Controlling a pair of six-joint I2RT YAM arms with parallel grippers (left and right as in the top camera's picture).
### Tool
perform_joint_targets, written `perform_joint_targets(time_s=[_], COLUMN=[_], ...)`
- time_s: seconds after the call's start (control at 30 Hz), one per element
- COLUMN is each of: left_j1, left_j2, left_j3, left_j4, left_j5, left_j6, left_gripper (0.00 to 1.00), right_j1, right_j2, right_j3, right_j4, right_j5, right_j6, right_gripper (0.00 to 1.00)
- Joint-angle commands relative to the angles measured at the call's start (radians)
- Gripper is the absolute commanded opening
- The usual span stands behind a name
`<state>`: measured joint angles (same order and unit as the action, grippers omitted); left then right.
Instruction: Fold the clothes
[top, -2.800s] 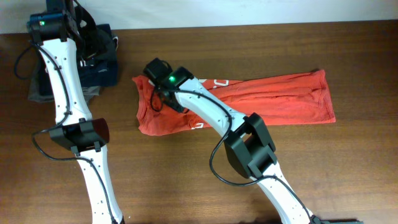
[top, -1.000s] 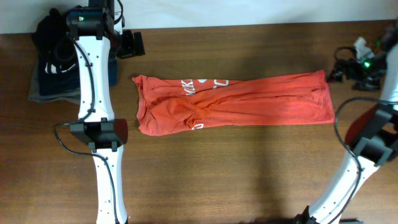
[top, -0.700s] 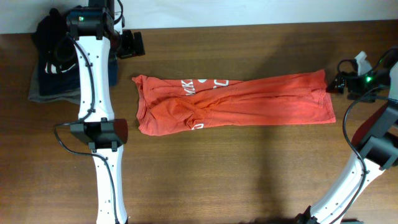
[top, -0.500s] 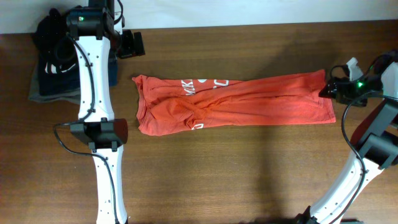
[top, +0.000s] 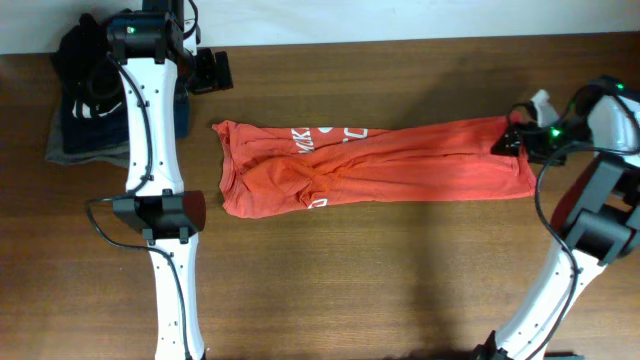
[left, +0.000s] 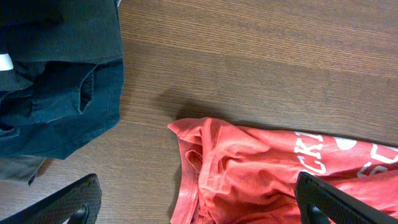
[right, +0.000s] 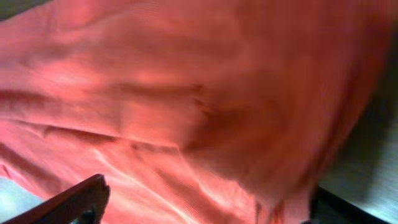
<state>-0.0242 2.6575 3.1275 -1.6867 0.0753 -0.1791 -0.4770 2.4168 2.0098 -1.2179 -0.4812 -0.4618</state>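
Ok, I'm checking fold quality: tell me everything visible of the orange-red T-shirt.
The T-shirt lies on the wooden table as a long narrow band running left to right. It looks like soft orange-red cotton, wrinkled and bunched at its left end, with white printed letters partly showing there. The open right gripper sits at its upper right corner; contact is unclear. The open left gripper hovers beyond its left end, not touching.

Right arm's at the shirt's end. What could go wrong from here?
1. The right gripper sits right at the end of the T-shirt, jaws open: it may catch only the top layer.
2. The opposite end is bunched, so folding over it could come out lumpy.
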Motion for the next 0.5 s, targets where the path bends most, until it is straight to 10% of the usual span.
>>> perform_joint_targets(time_s=[0.0, 0.2, 0.47], left_j1=[0.000, 0.000, 0.000], left_j2=[-0.008, -0.008, -0.008], left_j3=[-0.004, -0.004, -0.004], left_j4=[-0.001, -0.001, -0.001], left_j5=[0.008, 0.008, 0.008], left_j6=[0.013, 0.013, 0.013], left_gripper=[0.99, 0.99, 0.99], right_j1=[0.040, 0.043, 0.036], right_j2=[0.038, 0.038, 0.037], right_j3=[-0.018, -0.017, -0.005], right_j4=[0.004, 0.003, 0.011], right_j5=[-0.014, 0.026, 0.184], right_j6=[-0.009, 0.011, 0.102], right_gripper=[0.83, 0.36, 0.04])
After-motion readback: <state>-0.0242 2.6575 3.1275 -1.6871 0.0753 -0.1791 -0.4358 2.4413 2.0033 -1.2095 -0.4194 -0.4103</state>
